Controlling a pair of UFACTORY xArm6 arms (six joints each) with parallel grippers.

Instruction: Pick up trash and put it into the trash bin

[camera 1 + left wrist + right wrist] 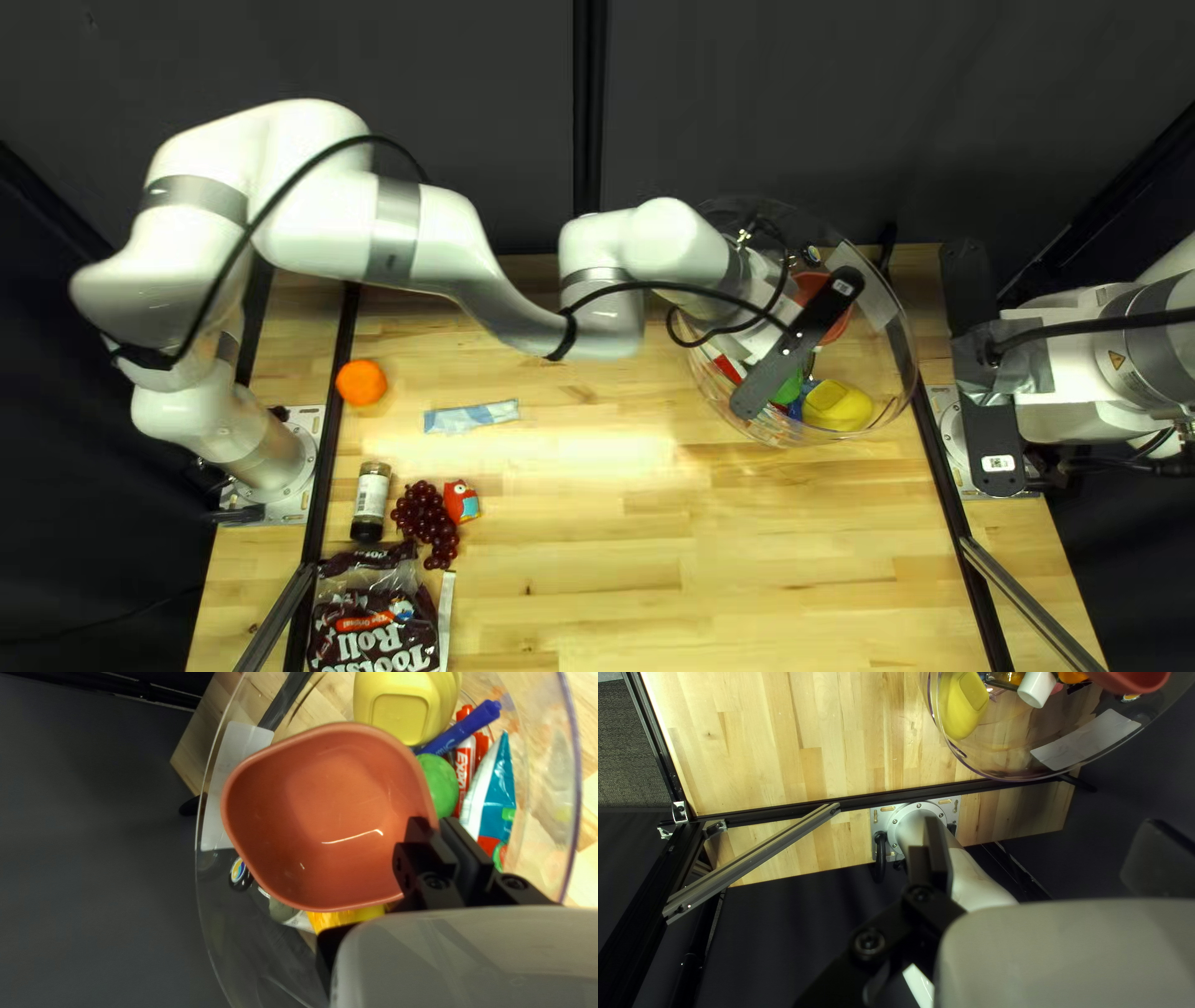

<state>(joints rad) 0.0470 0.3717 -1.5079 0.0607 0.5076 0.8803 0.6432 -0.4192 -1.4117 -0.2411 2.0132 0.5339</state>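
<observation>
The wooden table (pixel 747 560) carries everything, and the clear trash bin (pixel 901 364) stands near its far right corner in the top left view. The left arm (pixel 308 224) reaches across the table into this bin. The right arm (pixel 1111 364) waits just right of the bin, outside the table's edge.

Inside the bin, the left gripper (pixel 441 828) has its fingers close together on the rim of a red bowl (pixel 317 816), one finger inside the rim and one outside, so it pinches the bowl. The right gripper (pixel 976 369), beside the bin, has its jaws wide apart and holds nothing.

Under the red bowl, on the bin's bottom, lie a yellow bowl (pixel 837 404), a green ball (pixel 789 387) and some markers (pixel 460 732).

Well left of the bin, in the top left view, are a brown candy bag (pixel 373 616) at the near edge, a bunch of dark grapes (pixel 425 523), a blue wrapper (pixel 471 416), an orange (pixel 361 383), a small bottle (pixel 371 501) and a red toy (pixel 461 501).
</observation>
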